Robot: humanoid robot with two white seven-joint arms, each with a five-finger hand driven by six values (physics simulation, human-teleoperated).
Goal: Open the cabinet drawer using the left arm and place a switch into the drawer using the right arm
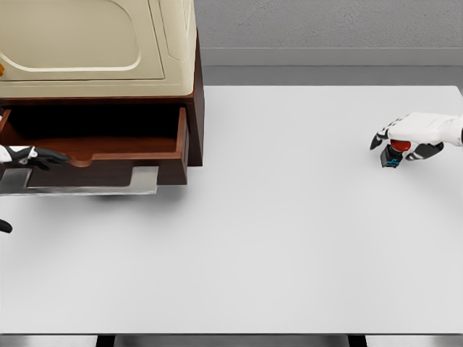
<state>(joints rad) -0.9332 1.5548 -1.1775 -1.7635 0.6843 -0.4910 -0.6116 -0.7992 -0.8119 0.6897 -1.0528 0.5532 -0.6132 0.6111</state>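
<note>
While the drawer [94,148] stands pulled out under the cream cabinet [94,47] at the far left corner of the white table [275,238], nothing lies on the table between it and the switch [396,153] — well to the drawer's right, near the table's right edge. Right hand [405,141] is curled down over the switch, fingers still open on either side of it. Left hand [32,157] sits at the drawer's front lip, dark fingers [51,156] touching it — grip unclear.

Setting, for your log: simulated test bench. You see a plain white table [289,238], bare grey wall [325,25], and one wooden cabinet [108,65]; no household clutter.
</note>
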